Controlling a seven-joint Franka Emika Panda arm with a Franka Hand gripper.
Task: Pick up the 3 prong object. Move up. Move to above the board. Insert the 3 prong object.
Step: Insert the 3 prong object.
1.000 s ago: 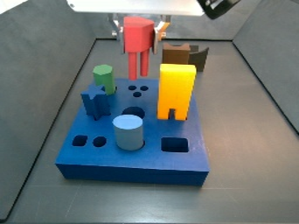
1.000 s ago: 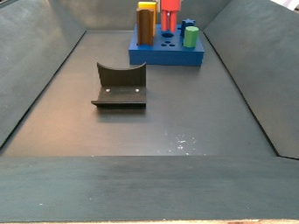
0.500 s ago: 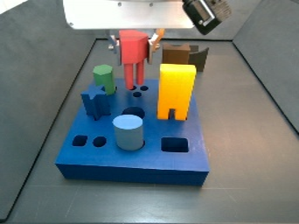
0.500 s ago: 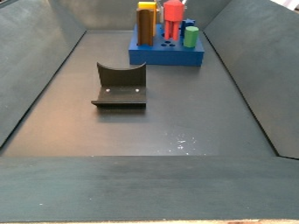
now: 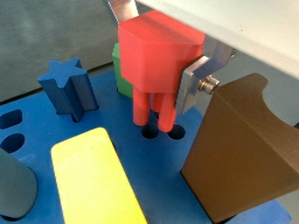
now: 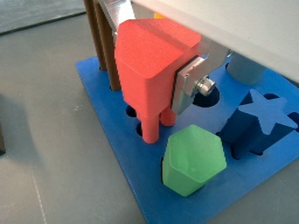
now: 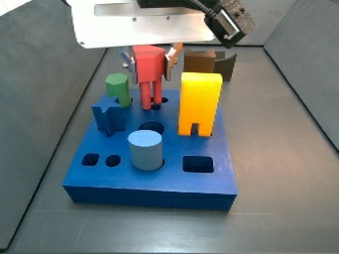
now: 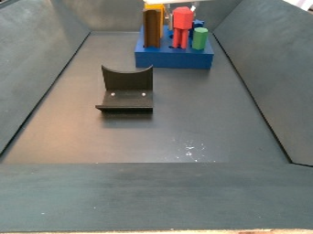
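Observation:
My gripper (image 5: 158, 66) is shut on the 3 prong object (image 5: 158, 48), a red piece with a wide top and thin prongs below. It hangs upright over the back of the blue board (image 7: 172, 189). The prong tips hang just above the board, near the small round holes (image 5: 163, 133). A silver finger (image 5: 194, 83) presses on each side of the red top. The piece also shows in a wrist view (image 6: 146, 61) and in both side views (image 7: 149, 69) (image 8: 181, 23). The gripper (image 7: 150, 52) stands straight above the board.
On the board stand a yellow arch block (image 7: 200, 101), a green hexagon peg (image 7: 118, 87), a blue star (image 7: 109, 114) and a grey-blue cylinder (image 7: 145, 149). A brown notched block (image 5: 239, 149) stands close beside the fingers. The fixture (image 8: 126, 89) stands mid-floor.
My gripper has come down with the red 3 prong object. Its prongs were above the board and are now closer to the round holes.

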